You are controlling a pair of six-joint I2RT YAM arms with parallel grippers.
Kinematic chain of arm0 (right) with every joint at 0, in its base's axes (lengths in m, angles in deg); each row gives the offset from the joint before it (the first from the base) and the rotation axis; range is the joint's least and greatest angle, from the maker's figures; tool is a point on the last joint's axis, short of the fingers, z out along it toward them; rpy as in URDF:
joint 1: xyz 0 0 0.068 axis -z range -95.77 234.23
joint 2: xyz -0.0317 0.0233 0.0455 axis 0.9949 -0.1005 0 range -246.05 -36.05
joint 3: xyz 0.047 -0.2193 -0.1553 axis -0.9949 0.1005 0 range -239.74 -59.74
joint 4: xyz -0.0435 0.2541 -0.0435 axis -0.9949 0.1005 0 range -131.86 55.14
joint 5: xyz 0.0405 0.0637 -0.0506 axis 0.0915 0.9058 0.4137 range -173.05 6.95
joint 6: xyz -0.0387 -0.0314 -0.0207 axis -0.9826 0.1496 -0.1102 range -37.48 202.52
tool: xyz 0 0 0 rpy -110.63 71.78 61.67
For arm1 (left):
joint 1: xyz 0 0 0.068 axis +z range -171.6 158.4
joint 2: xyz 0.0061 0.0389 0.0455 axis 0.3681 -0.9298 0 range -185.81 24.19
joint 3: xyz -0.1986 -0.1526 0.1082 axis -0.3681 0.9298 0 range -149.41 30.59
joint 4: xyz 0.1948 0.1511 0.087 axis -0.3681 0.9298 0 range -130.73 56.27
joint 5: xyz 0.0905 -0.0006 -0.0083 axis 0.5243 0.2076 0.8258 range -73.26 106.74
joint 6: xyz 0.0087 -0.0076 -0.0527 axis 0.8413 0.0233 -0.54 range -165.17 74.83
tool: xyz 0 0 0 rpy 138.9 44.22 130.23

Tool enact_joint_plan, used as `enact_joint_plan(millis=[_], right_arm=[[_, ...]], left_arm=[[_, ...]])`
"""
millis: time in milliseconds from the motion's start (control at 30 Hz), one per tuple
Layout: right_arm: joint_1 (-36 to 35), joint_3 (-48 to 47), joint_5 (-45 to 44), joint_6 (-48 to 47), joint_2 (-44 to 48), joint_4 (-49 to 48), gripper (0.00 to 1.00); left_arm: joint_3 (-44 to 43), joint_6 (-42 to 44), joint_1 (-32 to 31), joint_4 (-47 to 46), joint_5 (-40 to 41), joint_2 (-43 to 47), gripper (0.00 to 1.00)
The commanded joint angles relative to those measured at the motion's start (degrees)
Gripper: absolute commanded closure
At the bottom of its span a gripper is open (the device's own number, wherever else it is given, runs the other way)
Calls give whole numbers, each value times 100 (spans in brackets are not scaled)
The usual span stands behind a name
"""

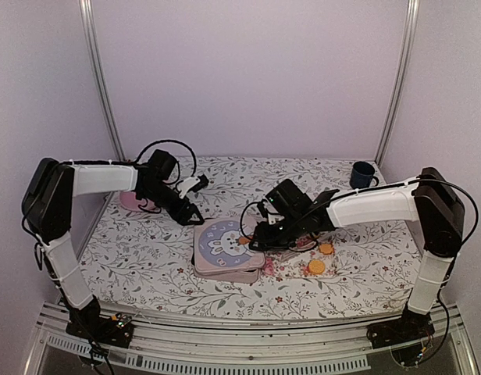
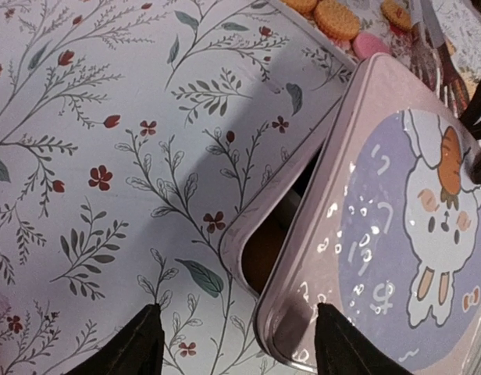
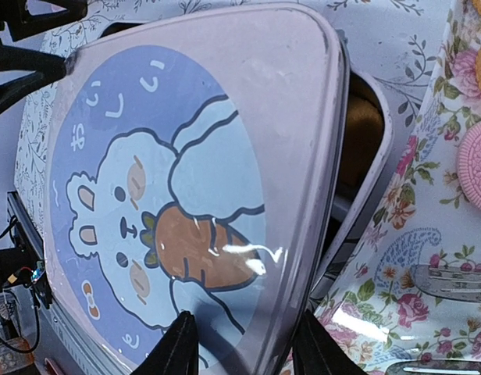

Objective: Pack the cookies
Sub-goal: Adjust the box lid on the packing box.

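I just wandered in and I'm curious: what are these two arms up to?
They're working on a pink tin with a bunny lid. The lid sits crooked, leaving the tin partly uncovered. The right gripper straddles one edge, the left gripper the opposite corner. Several cookies lie on a floral napkin beside it.

Small round flat cookies, mostly golden-orange, one pink; loose, lying flat on rose-print cloth, just right of pink tin.
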Motion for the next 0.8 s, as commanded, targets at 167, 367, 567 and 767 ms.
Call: enact_joint_plan(millis=[167,367,567,767], right_arm=[[-117,168,-181,160,-101,206,61],[-119,144,-222,183,-71,251,61],[-136,84,-316,145,-15,419,62],[-224,40,-440,165,-22,497,61]], left_arm=[[483,6,368,567,-160,1197,12],[1009,-317,142,675,-434,1555,20],[1167,-603,-59,429,-263,1322,38],[1057,-774,-171,361,-558,882,46]])
